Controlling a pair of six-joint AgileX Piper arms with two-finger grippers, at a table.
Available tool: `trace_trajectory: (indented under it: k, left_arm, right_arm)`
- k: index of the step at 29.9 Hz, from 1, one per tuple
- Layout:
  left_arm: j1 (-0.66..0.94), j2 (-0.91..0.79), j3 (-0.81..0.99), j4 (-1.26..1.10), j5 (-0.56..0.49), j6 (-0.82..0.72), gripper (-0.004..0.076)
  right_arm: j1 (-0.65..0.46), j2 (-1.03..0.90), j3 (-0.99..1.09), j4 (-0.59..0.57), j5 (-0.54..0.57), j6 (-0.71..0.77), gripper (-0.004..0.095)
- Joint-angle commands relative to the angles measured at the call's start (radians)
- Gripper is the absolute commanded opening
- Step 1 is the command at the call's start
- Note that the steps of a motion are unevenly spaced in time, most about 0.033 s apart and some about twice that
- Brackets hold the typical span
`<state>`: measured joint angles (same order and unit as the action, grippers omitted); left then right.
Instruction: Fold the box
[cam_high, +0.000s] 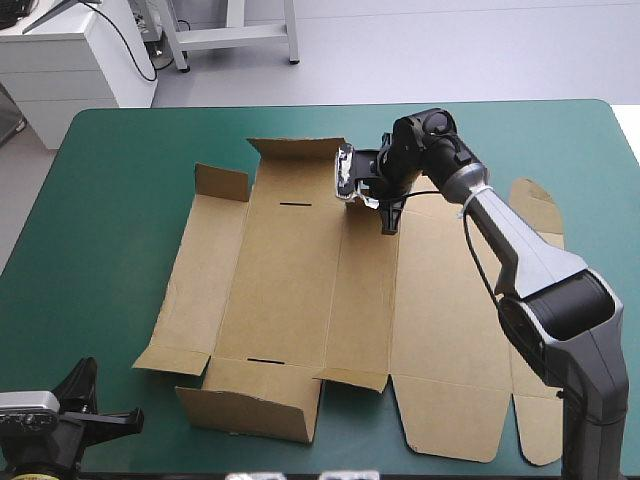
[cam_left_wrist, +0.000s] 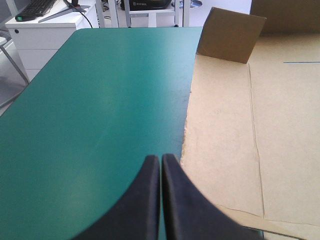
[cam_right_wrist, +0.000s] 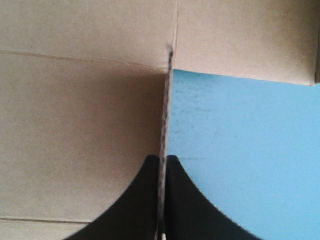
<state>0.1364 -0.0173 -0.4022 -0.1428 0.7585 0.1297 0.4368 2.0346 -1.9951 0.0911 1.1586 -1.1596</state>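
Two grippers show, and only one of yours is on the board. In the high view the box (cam_high: 300, 290) is a cut brown sheet lying mostly open across the middle of the frame on the teal-green cover (cam_high: 110, 200). A small flap (cam_high: 220, 183) stands up at the sheet's upper left. A long wall (cam_high: 250, 402) is tilted up along its near edge, toward the bottom of the frame. Your right arm comes in from the lower right and reaches to the sheet's far edge at upper centre, where the right gripper (cam_high: 390, 222) points down. Its wrist view shows the black fingers all but together, clamped on a thin strip of board seen edge-on between them. The left gripper (cam_left_wrist: 161, 159) sits at the lower left corner of the high view. Its fingers are pressed together on nothing, over bare cover just beside the box's left edge.
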Motion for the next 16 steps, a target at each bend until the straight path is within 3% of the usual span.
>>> trace_trajectory:
  k: [1,12,16]
  left_arm:
    - [-0.005,-0.007,-0.021,-0.006,-0.075,-0.002,-0.0008]
    - [-0.005,-0.007,-0.021,-0.006,-0.075,-0.002,-0.0008]
    - [-0.005,-0.007,-0.021,-0.006,-0.075,-0.002,-0.0008]
  right_arm:
    - [0.000,-0.039,-0.035,0.057,-0.035,-0.090,-0.0021]
    - [0.000,-0.008,-0.035,0.235,-0.112,-0.075,-0.0009]
    - [0.000,-0.008,-0.035,0.239,-0.117,-0.055,0.0087]
